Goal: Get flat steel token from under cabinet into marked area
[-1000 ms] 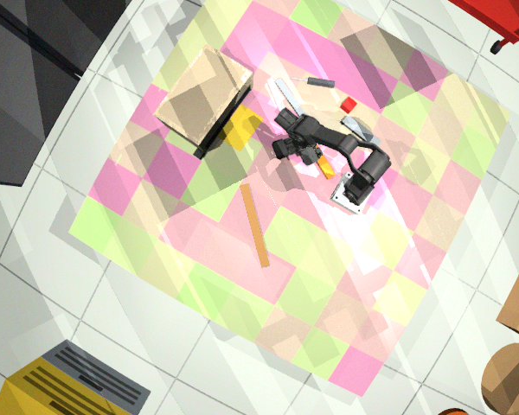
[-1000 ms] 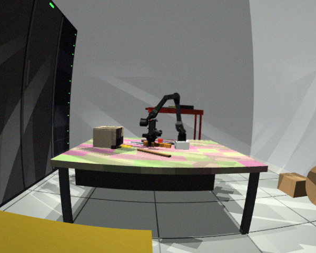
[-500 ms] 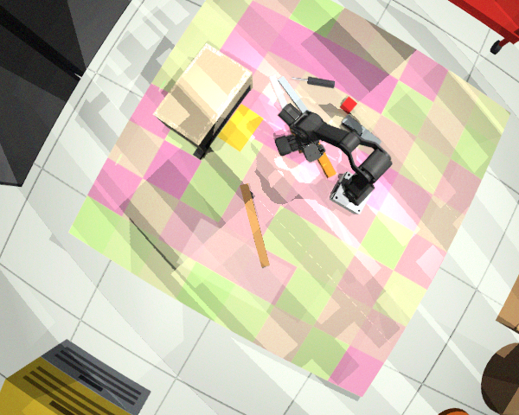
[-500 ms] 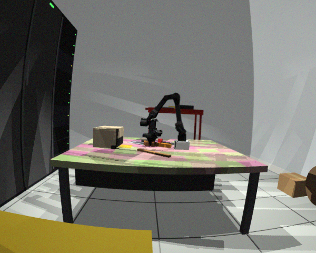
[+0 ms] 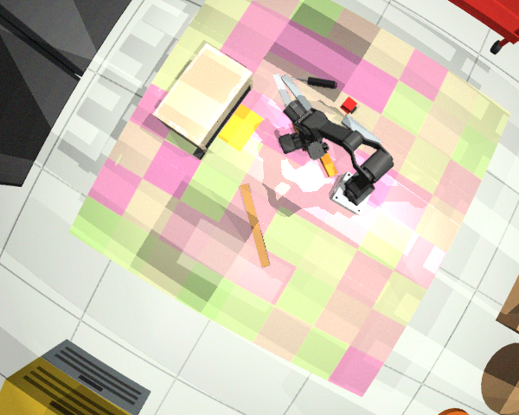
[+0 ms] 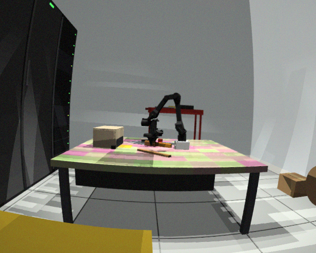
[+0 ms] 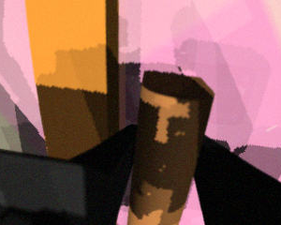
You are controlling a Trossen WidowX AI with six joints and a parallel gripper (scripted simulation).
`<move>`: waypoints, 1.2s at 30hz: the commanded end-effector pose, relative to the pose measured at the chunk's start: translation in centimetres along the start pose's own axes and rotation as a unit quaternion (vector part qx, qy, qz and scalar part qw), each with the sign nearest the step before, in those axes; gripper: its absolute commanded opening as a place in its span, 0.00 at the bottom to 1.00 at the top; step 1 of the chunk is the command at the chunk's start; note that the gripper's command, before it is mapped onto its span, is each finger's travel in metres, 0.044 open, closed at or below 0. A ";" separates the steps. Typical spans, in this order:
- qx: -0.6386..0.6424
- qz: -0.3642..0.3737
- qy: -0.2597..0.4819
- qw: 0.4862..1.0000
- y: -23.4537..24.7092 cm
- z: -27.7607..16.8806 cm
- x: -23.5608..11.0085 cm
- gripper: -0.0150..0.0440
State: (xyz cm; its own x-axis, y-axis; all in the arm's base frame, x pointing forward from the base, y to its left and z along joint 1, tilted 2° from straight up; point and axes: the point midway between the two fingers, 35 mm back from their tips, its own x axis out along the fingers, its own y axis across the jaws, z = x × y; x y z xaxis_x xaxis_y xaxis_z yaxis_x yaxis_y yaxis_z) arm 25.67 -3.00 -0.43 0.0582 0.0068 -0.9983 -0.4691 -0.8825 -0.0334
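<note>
Tool (image 7: 166, 157) around brown dowel (image 7: 170, 105), near cabinet (image 5: 201, 93)

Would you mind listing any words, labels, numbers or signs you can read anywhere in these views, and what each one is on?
None: no readable text appears in any view.
The cabinet, the long orange strip and the red block show plain faces.
The brown rod held in the gripper carries only mottled shading, no lettering.
The dark bars on the yellow box are slots, not writing.
</note>
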 end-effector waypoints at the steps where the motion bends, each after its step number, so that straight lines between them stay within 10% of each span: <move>1: 0.002 0.002 0.002 1.000 0.7 -0.1 0.0 0.25; 36: 0.002 0.004 0.002 1.000 4.1 -0.4 0.0 0.25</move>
State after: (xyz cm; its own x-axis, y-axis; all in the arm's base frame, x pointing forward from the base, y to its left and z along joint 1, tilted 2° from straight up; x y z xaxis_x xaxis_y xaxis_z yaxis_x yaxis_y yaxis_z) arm 24.33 -6.20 -0.52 0.0586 0.0056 -0.9983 -0.4662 -0.8841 -0.0323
